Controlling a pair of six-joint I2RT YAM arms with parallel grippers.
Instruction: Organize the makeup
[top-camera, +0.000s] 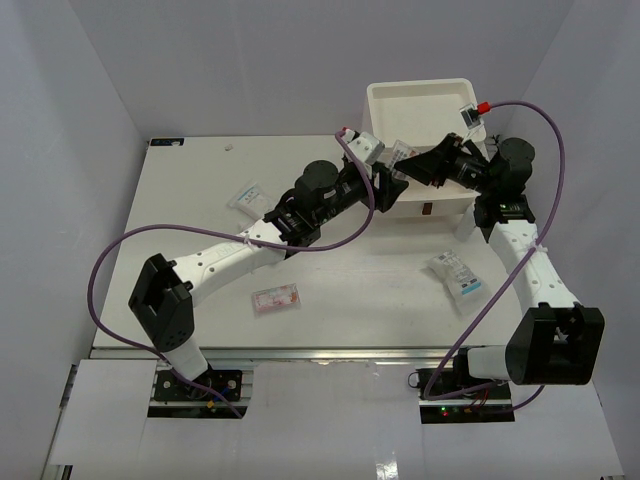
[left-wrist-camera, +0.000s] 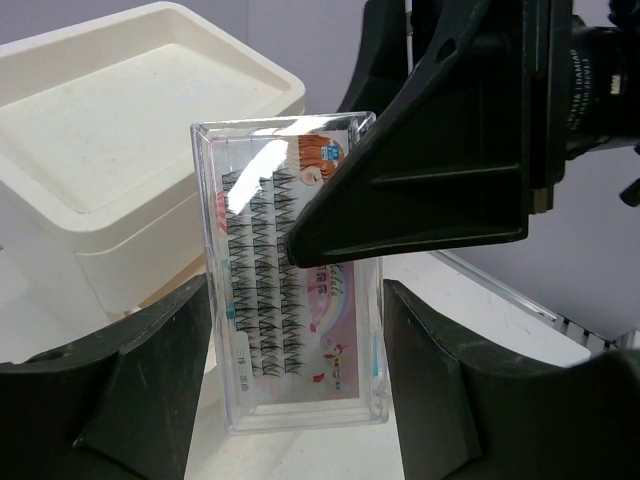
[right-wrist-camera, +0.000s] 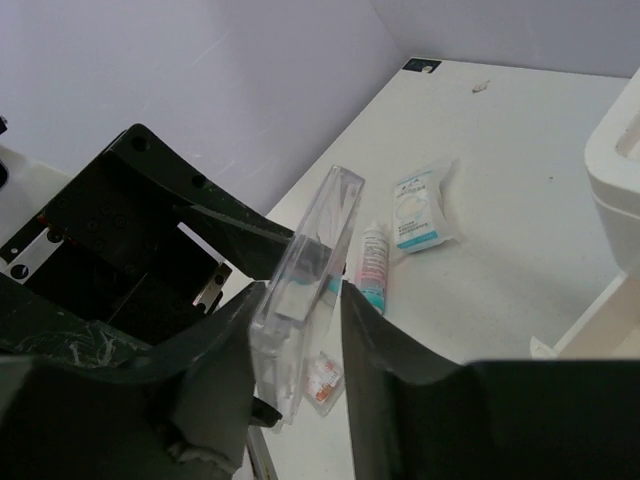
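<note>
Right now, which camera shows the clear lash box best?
The left wrist view: the clear lash box faces it, with its rows of lashes plain to see. The right wrist view sees it nearly edge-on; the top view shows only a tiny bit.

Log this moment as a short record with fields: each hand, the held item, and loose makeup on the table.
Held item: clear plastic case of black false lashes, by the white drawer box
Left hand: shut on the case's long edges
Right hand: straddles its flat faces; grip unclear
Loose on table: flat pink-and-white sachet; blue-and-white printed packets
</note>
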